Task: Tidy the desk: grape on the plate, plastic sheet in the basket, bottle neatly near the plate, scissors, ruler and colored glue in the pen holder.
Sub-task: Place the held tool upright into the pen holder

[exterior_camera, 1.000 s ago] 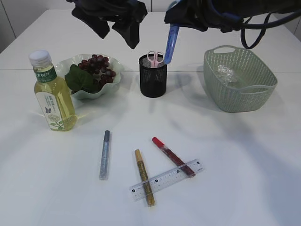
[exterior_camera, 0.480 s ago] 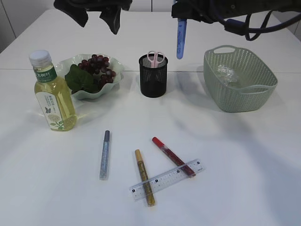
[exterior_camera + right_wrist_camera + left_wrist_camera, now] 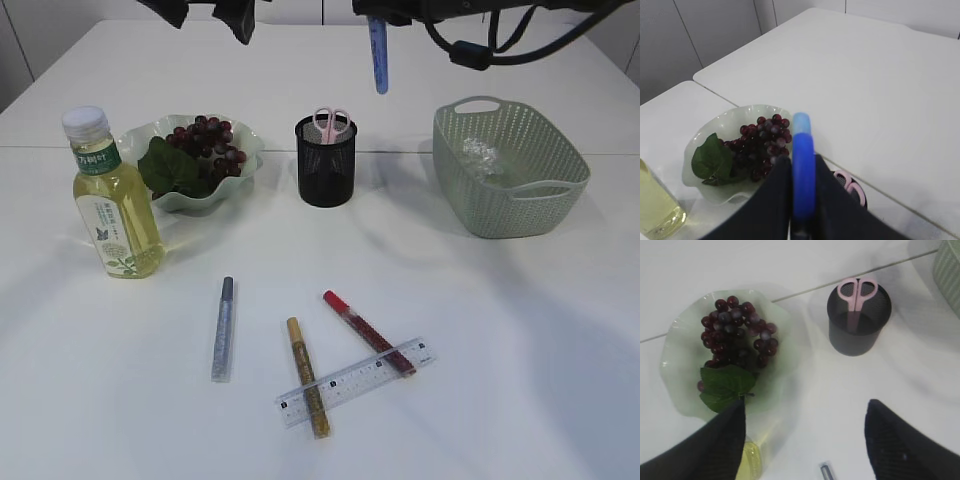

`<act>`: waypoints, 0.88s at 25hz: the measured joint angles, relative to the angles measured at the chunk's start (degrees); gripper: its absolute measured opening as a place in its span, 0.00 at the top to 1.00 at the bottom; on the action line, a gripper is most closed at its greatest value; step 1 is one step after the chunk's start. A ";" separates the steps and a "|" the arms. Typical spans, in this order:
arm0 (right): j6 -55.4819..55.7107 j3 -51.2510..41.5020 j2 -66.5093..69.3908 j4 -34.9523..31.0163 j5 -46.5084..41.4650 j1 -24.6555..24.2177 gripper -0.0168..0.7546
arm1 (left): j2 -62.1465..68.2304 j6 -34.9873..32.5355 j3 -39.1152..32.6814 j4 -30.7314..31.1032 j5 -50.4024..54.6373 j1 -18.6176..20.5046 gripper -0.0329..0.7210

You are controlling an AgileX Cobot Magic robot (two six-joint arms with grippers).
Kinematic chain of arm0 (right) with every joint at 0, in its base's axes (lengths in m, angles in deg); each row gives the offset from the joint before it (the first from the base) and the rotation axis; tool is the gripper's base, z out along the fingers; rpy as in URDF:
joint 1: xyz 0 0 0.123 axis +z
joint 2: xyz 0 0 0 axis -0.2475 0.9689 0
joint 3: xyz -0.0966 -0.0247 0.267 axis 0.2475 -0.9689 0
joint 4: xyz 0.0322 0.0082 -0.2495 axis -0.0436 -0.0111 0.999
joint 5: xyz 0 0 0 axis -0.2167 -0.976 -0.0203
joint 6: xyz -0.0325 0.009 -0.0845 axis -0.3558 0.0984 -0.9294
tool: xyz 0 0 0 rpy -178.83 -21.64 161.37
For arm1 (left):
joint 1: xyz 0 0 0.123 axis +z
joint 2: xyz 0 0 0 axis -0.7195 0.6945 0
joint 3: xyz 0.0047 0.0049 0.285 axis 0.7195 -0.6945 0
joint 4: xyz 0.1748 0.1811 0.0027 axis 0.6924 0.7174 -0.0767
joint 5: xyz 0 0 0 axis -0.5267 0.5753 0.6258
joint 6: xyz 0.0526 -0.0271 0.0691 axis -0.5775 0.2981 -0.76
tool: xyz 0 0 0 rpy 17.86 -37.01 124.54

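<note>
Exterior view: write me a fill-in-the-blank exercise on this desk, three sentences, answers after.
1. The pink scissors stand inside the black ____.
2. The right gripper is shut on a glue pen whose colour is ____.
3. The clear ruler lies across the gold glue pen and the ____ glue pen.

Missing words: pen holder; blue; red

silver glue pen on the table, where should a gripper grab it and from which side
Judging by its pose, grip the silver glue pen mid-barrel from straight above, jaws across its narrow width. It lies flat, pointing nearly away from the camera, with bare table on both sides, apart from the gold pen.
</note>
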 joint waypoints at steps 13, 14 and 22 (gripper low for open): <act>-3.73 16.16 11.61 -1.10 4.56 0.73 0.86 | 0.00 0.00 -0.34 6.21 -4.40 0.00 0.24; -4.20 17.71 12.87 -1.84 4.89 1.00 0.86 | 0.00 0.00 -0.34 6.31 -4.94 0.00 0.25; -4.94 26.31 22.03 -7.58 5.24 1.54 0.86 | 0.00 0.14 -0.34 7.81 -6.45 0.00 0.25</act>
